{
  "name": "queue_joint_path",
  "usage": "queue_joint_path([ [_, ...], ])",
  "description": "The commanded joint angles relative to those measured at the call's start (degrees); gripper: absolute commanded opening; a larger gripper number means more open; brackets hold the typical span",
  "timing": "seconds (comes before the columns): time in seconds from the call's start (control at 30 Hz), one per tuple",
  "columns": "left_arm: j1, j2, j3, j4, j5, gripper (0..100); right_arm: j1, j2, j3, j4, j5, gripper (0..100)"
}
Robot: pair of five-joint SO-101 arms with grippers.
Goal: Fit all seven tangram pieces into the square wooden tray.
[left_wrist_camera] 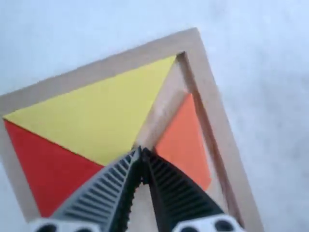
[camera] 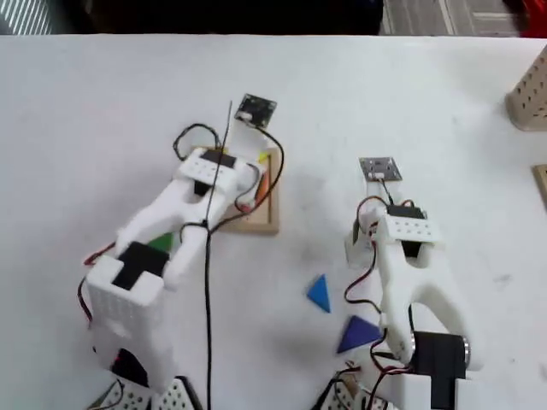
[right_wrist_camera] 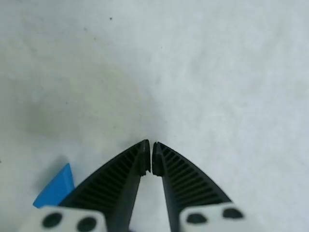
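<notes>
The square wooden tray (left_wrist_camera: 215, 104) holds a yellow triangle (left_wrist_camera: 96, 113), a red triangle (left_wrist_camera: 46, 166) and an orange piece (left_wrist_camera: 186, 142), with a bare strip of wood between yellow and orange. My left gripper (left_wrist_camera: 142, 153) hangs shut over the tray, its tips above that strip. In the high view the left arm covers most of the tray (camera: 267, 224); a green piece (camera: 160, 243) shows under the arm. A blue triangle (camera: 319, 292) and a dark blue piece (camera: 357, 333) lie on the table. My right gripper (right_wrist_camera: 148, 146) is shut over bare table beside the blue triangle (right_wrist_camera: 55, 186).
A pale perforated block (camera: 530, 96) stands at the far right edge of the white table (camera: 410, 94). Cables run along both arms. Bare table lies between the tray and the right arm.
</notes>
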Motion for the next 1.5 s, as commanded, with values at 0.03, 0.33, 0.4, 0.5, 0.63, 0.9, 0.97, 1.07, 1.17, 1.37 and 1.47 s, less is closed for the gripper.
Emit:
queue_joint_path([
  [0.03,-1.1,-3.5,-2.3,0.5,0.6,2,-0.3,-2.4,-0.4,-0.7,0.5,2.5],
  [0.33,-0.7,-16.4,0.5,13.8,0.0,2,-0.3,-2.2,-0.4,-0.7,0.5,2.5],
  [0.4,2.3,-18.0,4.2,13.9,-0.4,2,-0.3,-2.2,-0.4,-0.7,0.5,2.5],
  [0.5,7.5,-19.0,9.9,12.0,-5.4,2,-0.3,-2.2,-0.4,-0.7,0.5,2.5],
  [0.63,9.4,-18.9,16.0,4.0,-10.3,2,-0.3,-2.2,-0.4,-0.7,0.5,2.5],
  [0.9,3.2,-18.9,14.2,2.7,-14.2,24,-0.3,-2.3,-0.4,-0.7,0.5,2.5],
  [0.97,3.5,-18.9,14.2,2.5,-15.9,25,-0.3,-2.3,-0.4,-0.7,0.5,2.5],
  [1.07,5.0,-18.9,14.2,1.6,-17.4,21,-0.3,-2.2,-0.4,-0.7,0.5,2.5],
  [1.17,6.3,-17.5,14.0,-0.2,-17.1,16,-0.3,-2.2,-0.4,-0.7,0.5,2.5],
  [1.37,3.6,-8.6,5.1,2.5,-16.9,11,-0.3,-2.2,-0.4,-0.7,0.5,2.5],
  [1.47,1.9,-8.0,1.2,6.4,-16.9,11,-0.3,-2.2,-0.4,-0.7,0.5,2.5],
])
